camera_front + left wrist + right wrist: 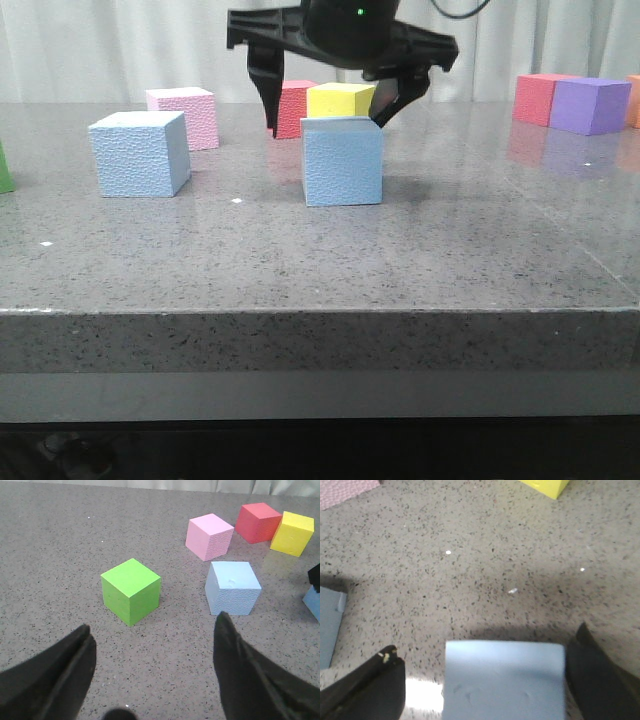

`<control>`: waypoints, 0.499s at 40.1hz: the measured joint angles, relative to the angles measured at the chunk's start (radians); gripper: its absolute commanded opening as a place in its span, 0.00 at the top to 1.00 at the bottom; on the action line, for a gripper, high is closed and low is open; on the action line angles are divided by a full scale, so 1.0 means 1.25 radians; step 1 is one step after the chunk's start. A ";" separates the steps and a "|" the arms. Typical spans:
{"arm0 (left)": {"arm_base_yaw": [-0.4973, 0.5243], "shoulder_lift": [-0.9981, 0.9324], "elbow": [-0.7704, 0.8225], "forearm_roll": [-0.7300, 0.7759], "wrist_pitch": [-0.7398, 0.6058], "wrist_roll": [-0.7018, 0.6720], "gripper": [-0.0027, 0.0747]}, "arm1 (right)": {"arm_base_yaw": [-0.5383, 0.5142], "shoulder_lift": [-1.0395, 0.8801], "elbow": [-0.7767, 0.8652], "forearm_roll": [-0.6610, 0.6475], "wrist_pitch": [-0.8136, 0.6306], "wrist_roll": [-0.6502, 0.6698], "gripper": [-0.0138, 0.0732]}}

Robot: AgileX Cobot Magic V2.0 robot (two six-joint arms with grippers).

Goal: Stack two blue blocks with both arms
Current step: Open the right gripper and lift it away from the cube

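Right gripper (325,112): I see its black fingers spread wide, hanging just above and behind the centre blue block (343,160), one finger either side, not touching.
Centre blue block: sits flat on the grey table (320,260), middle of the front frame, a face towards the camera.
Second blue block (139,153): left of centre, well apart, turned slightly.
Left gripper (152,645): fingers spread, empty, above bare table near a green block (131,591).
Open room: wide bare table before both blue blocks to the front edge.
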 measured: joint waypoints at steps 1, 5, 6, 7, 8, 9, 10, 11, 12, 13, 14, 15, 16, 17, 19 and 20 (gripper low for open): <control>0.000 0.000 0.000 0.000 0.000 0.000 0.33 | 0.001 -0.011 0.000 0.000 0.013 -0.005 0.09; 0.000 0.000 0.000 0.000 0.000 0.000 0.33 | 0.001 -0.064 0.000 -0.003 0.066 -0.057 0.09; 0.000 0.000 0.000 0.000 0.000 0.000 0.33 | 0.001 -0.077 0.000 -0.003 0.081 -0.075 0.09; 0.000 0.000 0.000 0.000 0.000 0.000 0.33 | -0.001 -0.094 0.000 -0.003 0.100 -0.101 0.09; 0.000 0.000 0.000 0.000 0.000 0.000 0.33 | -0.002 -0.107 0.000 -0.001 0.114 -0.133 0.09; 0.000 0.000 0.000 0.000 0.000 0.000 0.33 | -0.005 -0.126 0.000 0.004 0.130 -0.160 0.09; 0.000 0.000 0.000 0.000 0.000 0.000 0.33 | -0.010 -0.141 0.006 0.011 0.139 -0.199 0.09; 0.000 0.000 0.000 0.000 0.000 0.000 0.33 | -0.017 -0.161 0.012 0.026 0.145 -0.229 0.09; 0.000 0.000 0.000 0.000 0.000 0.000 0.33 | -0.023 -0.184 0.025 0.041 0.149 -0.274 0.09; 0.000 0.000 0.000 0.000 0.000 0.000 0.33 | -0.033 -0.202 0.036 0.067 0.149 -0.309 0.09; 0.000 0.000 0.000 0.000 0.000 0.000 0.33 | -0.043 -0.226 0.055 0.090 0.149 -0.354 0.09; 0.000 0.000 0.000 0.000 0.000 0.000 0.33 | -0.058 -0.245 0.076 0.125 0.149 -0.400 0.09; 0.000 0.000 0.000 0.000 0.000 0.000 0.33 | -0.071 -0.265 0.088 0.153 0.145 -0.423 0.09; 0.000 0.000 0.000 0.000 0.000 0.000 0.33 | -0.085 -0.292 0.113 0.181 0.141 -0.467 0.09; 0.000 0.000 0.000 0.000 0.000 0.000 0.33 | -0.118 -0.340 0.162 0.248 0.132 -0.546 0.09; 0.000 0.000 0.000 0.000 -0.001 0.000 0.33 | -0.137 -0.362 0.193 0.270 0.127 -0.589 0.09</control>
